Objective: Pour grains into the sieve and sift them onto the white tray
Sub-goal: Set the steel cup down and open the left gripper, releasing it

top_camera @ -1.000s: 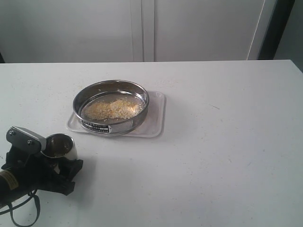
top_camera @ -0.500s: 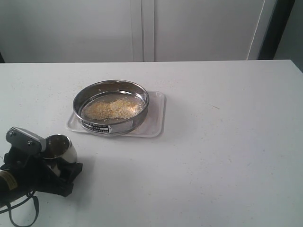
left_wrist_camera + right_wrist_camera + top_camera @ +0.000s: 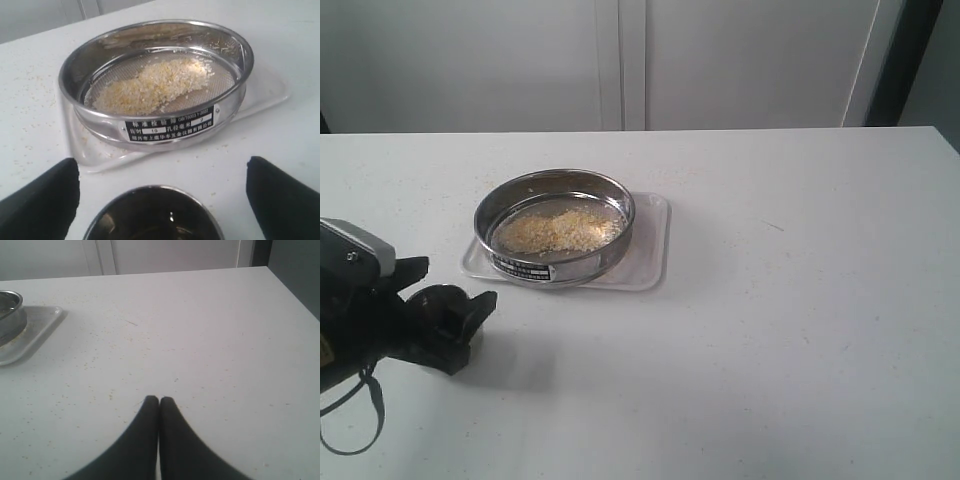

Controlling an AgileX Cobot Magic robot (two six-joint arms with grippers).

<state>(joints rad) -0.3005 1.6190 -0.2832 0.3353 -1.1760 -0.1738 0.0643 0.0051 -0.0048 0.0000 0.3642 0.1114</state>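
At the lower left of the exterior view the left gripper (image 3: pixel 445 297) hangs low over the white table (image 3: pixel 800 320), and its dark body stands in the way of what lies under it. Its wrist view shows the two black fingers (image 3: pixel 40 202) spread wide with a small steel cup (image 3: pixel 155 215) between them, a gap on either side, so the claw has hold of nothing. Right of it, in the centre-left of the frame, the sieve (image 3: pixel 620 238) sits on the white tray (image 3: pixel 648 255), covering the tray's left part. The grains (image 3: pixel 560 230) lie in a pale yellow heap on the mesh. Loose specks dot the table near the tray. The right gripper (image 3: pixel 159 401) is outside the exterior view; its own camera shows its fingers pressed together over bare table, empty, well apart from the tray.

A second earlier the shiny cup showed plainly in the left claw at the lower left; now the arm has risen and its jaws have spread wider, leaving the cup standing. Sieve, grains and tray have not moved
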